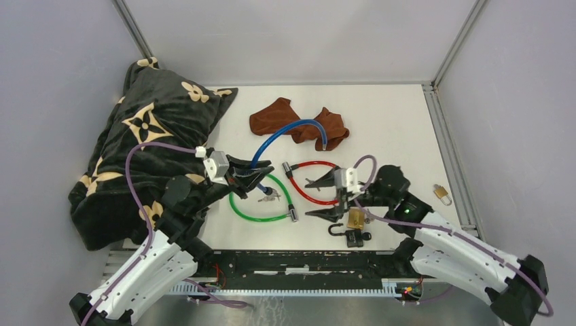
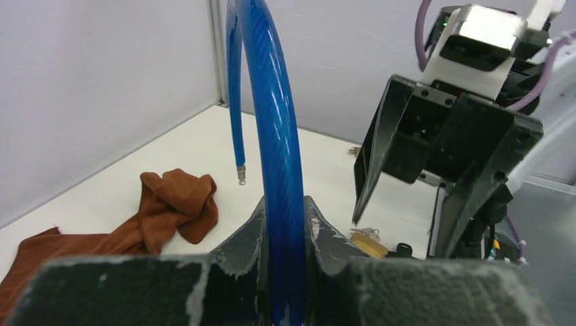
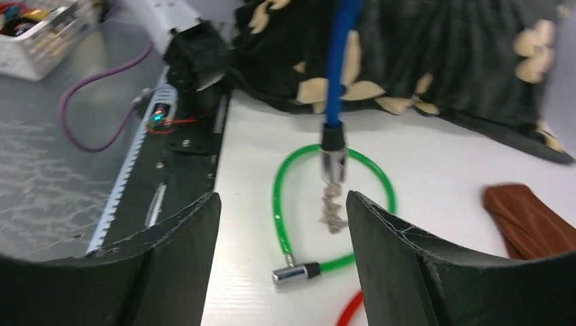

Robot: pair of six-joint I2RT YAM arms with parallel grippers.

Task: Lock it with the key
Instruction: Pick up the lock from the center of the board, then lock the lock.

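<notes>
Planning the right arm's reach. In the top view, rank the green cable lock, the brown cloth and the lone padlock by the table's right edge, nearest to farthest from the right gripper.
Measured from the right gripper:
1. green cable lock: just to its left, metal end by the fingertips.
2. brown cloth: farther back on the table.
3. padlock: off at the right edge.

- Three cable locks are showing: blue lock [image 1: 299,123], green lock [image 1: 253,216], red lock [image 1: 314,163].
- Two gold padlocks [image 1: 442,194] [image 1: 355,218] are sitting.
- One brown cloth [image 1: 272,117] is lying.
- One flowery blanket [image 1: 149,156] is lying.

Arched blue cable lock [image 2: 278,136], upright
</notes>
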